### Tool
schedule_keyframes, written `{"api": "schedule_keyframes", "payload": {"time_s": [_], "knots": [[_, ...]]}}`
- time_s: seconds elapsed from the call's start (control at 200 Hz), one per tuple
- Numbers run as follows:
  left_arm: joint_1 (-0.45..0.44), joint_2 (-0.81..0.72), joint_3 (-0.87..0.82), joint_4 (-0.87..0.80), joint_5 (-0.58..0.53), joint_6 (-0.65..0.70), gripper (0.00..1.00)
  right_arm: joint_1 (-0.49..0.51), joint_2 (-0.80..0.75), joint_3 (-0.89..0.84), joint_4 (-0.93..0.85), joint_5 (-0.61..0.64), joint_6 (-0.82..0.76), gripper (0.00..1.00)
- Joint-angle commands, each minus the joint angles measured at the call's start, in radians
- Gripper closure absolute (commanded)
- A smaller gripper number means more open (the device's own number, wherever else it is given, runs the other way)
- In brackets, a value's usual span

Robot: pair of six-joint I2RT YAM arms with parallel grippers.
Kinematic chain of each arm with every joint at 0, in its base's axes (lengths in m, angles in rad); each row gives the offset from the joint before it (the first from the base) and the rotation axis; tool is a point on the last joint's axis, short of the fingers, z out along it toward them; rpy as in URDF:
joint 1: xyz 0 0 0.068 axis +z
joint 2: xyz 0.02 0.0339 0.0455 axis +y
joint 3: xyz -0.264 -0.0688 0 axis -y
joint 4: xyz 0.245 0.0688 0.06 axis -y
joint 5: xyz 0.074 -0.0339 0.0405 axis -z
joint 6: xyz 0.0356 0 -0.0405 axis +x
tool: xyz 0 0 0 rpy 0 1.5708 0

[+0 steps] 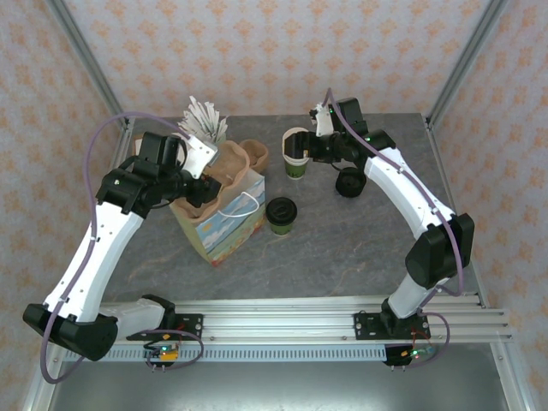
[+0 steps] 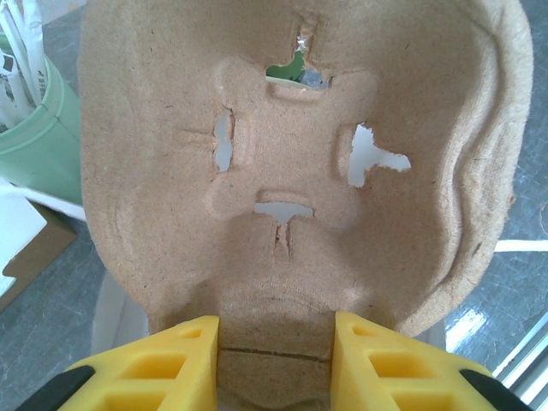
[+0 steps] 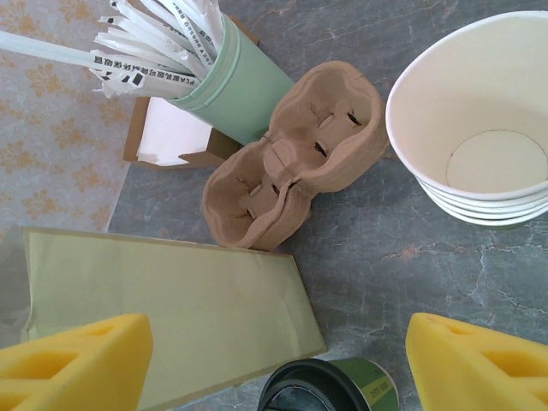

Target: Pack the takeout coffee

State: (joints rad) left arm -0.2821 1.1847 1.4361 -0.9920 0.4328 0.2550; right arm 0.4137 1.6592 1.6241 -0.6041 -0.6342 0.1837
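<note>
The takeout coffee (image 1: 281,214), a green-banded cup with a black lid, stands on the table just right of the paper bag (image 1: 224,221). In the right wrist view its lid (image 3: 318,390) sits low between my open right gripper's (image 3: 278,368) yellow fingers, untouched. My right gripper (image 1: 312,152) hovers beside the stack of lidless cups (image 1: 296,156). My left gripper (image 2: 274,342) is shut on the narrow middle of a brown pulp cup carrier (image 2: 291,128). From above, my left gripper (image 1: 203,184) holds the carrier (image 1: 224,169) over the bag's open top.
More pulp carriers (image 3: 291,163) lie behind the bag (image 3: 171,317). A green cup of wrapped straws (image 1: 204,122) stands at the back left beside a flat cardboard box (image 3: 167,137). A pile of black lids (image 1: 349,181) sits right of the lidless cups (image 3: 479,128).
</note>
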Motion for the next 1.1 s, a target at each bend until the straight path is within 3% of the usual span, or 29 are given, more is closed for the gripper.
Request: {"api": "schedule_keyframes", "payload": {"time_s": [0.0, 1.096], "knots": [[-0.012, 0.003, 0.04, -0.067, -0.023, 0.018, 0.66, 0.006, -0.046, -0.019, 0.024, 0.021, 0.001, 0.22], [-0.054, 0.167, 0.137, -0.198, -0.138, 0.082, 0.67, 0.007, -0.031, -0.032, 0.035, 0.013, 0.009, 0.22]]}}
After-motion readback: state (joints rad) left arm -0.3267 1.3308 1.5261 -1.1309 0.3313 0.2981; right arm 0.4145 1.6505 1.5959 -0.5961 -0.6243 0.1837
